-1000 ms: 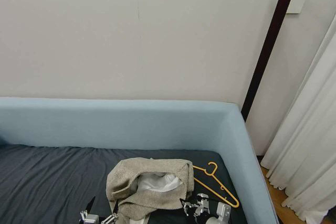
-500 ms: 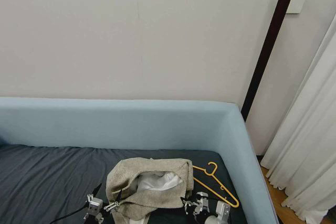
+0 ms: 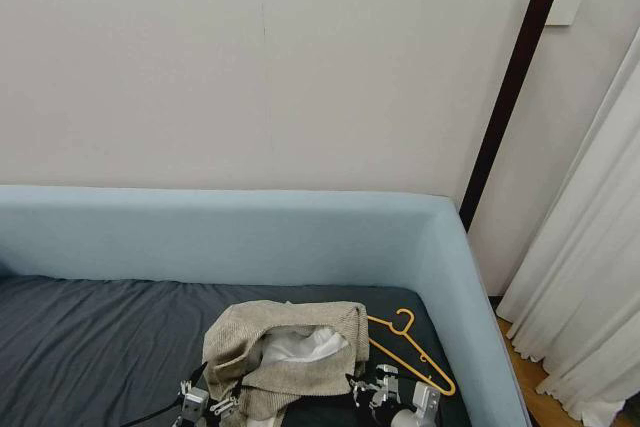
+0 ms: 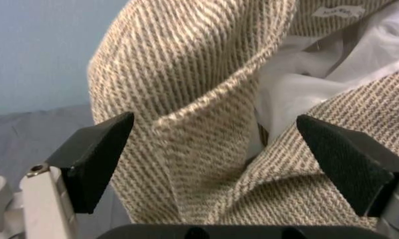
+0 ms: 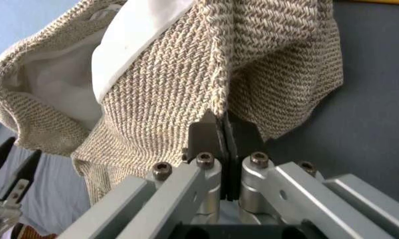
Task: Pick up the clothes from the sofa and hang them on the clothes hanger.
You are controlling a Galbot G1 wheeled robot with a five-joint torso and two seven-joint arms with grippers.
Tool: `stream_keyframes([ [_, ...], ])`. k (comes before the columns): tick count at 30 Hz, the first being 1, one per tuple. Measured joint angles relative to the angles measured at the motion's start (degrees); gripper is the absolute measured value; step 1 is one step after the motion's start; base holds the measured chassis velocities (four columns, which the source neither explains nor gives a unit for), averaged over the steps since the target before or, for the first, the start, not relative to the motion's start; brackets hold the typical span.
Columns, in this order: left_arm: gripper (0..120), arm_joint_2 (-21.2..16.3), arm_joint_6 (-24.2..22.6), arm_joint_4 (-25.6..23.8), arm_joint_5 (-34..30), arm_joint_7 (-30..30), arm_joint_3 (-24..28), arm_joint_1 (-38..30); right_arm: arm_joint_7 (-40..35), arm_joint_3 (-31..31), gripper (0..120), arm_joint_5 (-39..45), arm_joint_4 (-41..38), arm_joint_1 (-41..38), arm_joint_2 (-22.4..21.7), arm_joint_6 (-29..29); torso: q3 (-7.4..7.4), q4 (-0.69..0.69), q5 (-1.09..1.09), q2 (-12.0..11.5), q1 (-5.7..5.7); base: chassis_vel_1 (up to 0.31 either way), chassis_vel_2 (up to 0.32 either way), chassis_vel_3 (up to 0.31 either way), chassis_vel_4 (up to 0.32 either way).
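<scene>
sweater (image 3: 285, 352): heaped on the sofa's (image 3: 250, 237) dark seat, with an orange hanger (image 3: 415, 347) just beside it
left claw (image 4: 214, 124): wide open, a knit fold between its fingers (not pinched yet)
right claw (image 5: 222, 119): clamped tight on the sweater's edge, on the hanger side

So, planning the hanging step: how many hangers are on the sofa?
1. The orange hanger lies on the sofa beside the beige garment, on the robot's right. Others could be hidden under the garment.
</scene>
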State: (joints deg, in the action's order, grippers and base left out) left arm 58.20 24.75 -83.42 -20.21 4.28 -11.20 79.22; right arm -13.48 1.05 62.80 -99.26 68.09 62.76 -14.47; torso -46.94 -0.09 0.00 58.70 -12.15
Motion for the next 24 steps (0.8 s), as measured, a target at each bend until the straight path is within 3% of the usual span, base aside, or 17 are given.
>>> stream_keyframes([
  [3,94,0.3,-0.1,0.3,0.0,0.2,0.4,-0.2,0.0,0.0,0,0.0,-0.1,0.0,0.0,0.0,0.00,0.00,0.00,0.0,0.00,0.000,0.000,0.000,0.000],
  [7,82,0.6,-0.1,0.9,0.1,0.5,0.5,-0.7,0.0,0.0,0,0.0,-0.2,0.0,0.0,0.0,0.00,0.00,0.00,0.0,0.00,0.000,0.000,0.000,0.000],
  [11,63,0.8,-0.4,1.6,0.0,0.5,0.7,-1.2,0.0,0.0,0,0.0,-0.2,0.2,0.0,0.0,0.00,0.00,0.00,0.0,0.00,0.000,0.000,0.000,0.000],
  [24,20,1.2,-0.8,2.6,0.0,0.4,1.3,-2.1,-0.1,-0.1,0,0.1,-0.5,0.2,-0.3,0.1,0.00,0.00,0.00,0.0,0.00,0.000,0.000,0.000,0.000],
])
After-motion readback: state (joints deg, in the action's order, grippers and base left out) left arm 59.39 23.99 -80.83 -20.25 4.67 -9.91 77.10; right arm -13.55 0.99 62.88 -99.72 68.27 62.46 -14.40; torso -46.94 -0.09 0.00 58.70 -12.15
